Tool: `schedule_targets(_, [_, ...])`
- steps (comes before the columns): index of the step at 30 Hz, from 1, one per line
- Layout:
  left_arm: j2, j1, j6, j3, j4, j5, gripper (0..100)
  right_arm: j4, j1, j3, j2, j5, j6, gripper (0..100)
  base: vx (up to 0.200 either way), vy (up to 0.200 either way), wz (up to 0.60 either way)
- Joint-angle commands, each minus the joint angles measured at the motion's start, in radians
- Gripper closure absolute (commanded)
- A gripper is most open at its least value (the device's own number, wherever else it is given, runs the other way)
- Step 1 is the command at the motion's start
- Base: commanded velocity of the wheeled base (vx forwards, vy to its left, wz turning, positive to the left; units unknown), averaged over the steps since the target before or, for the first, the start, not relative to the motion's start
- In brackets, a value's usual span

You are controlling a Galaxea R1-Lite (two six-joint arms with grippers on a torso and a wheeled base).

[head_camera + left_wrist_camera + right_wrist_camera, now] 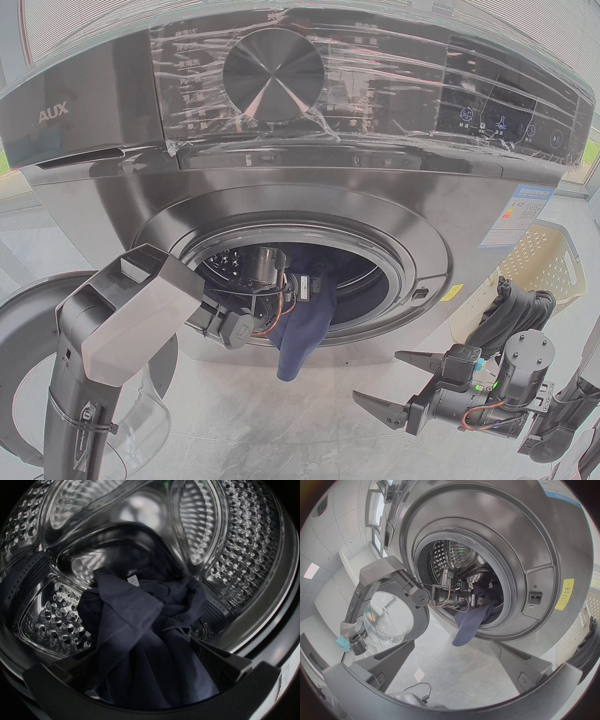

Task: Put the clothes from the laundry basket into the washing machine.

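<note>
Inside washing machine (375, 187) drum mouth, L end effector (143, 645) spread, navy garment (306, 325) lying btwn its jaws, half hanging over door rim (370, 334). R end effector (378, 377) spread, empty, near laundry basket (550, 250) w/ dark clothes (519, 309).

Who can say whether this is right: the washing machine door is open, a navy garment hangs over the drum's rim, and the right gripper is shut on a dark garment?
One part is wrong. The head view shows the right gripper open and empty; the dark garment rests on the laundry basket. The door is open and the navy garment does hang over the drum's rim.
</note>
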Motion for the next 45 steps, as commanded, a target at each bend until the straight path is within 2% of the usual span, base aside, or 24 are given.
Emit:
schedule_targets(1, [0.001,-0.007,0.002,0.006,-0.002,-0.001,0,0.001,0.001,0.000,-0.003,0.000,0.001,0,0.000,0.000,0.00])
schedule_targets(3, [0.004,-0.008,0.002,0.008,-0.004,-0.003,0,0.001,-0.001,0.000,-0.004,0.000,0.001,0,0.000,0.000,0.00])
schedule_targets(4, [0.002,-0.008,0.002,0.011,-0.002,-0.010,100,-0.001,-0.001,-0.001,-0.004,0.000,0.001,0,0.000,0.000,0.00])
schedule_targets(6, [0.002,-0.008,-0.004,0.011,0.002,-0.029,100,-0.001,-0.001,-0.001,-0.004,0.000,0.001,0,0.000,0.000,0.00])
schedule_targets(12, [0.010,-0.008,-0.009,-0.012,-0.007,-0.035,100,-0.001,0.001,-0.004,-0.003,0.000,0.001,0,0.000,0.000,0.00])
schedule_targets(15, [0.030,-0.008,-0.021,-0.060,-0.019,-0.035,100,-0.001,0.001,-0.006,-0.004,-0.001,0.001,0,0.000,0.000,0.00])
schedule_targets(17, [0.076,0.001,-0.067,-0.172,-0.042,-0.015,100,-0.009,0.001,-0.008,-0.006,-0.001,0.001,0,0.000,0.000,0.00])
schedule_targets(18, [0.085,0.004,-0.079,-0.204,-0.042,-0.009,100,-0.013,0.001,-0.008,-0.006,-0.001,0.001,0,0.000,0.000,0.00])
schedule_targets(22, [0.136,0.026,-0.105,-0.376,-0.087,0.046,100,-0.018,0.001,-0.008,-0.004,-0.001,0.003,0,0.000,0.000,0.00])
schedule_targets(25, [0.185,0.044,-0.105,-0.506,-0.116,0.083,100,-0.018,0.001,-0.008,-0.004,-0.001,0.003,0,0.000,0.000,0.00])
schedule_targets(39, [0.186,0.039,-0.105,-0.486,-0.150,0.089,100,-0.018,0.001,-0.006,-0.003,-0.001,0.003,0,0.000,0.000,0.00])
schedule_targets(40, [0.174,0.033,-0.107,-0.459,-0.139,0.089,0,-0.018,0.001,-0.006,-0.003,-0.001,0.003,0,0.000,0.000,0.00])
schedule_targets(45, [0.070,0.003,-0.107,-0.244,-0.009,0.088,0,-0.018,0.001,-0.006,0.002,-0.001,0.003,0,0.000,0.000,0.00])
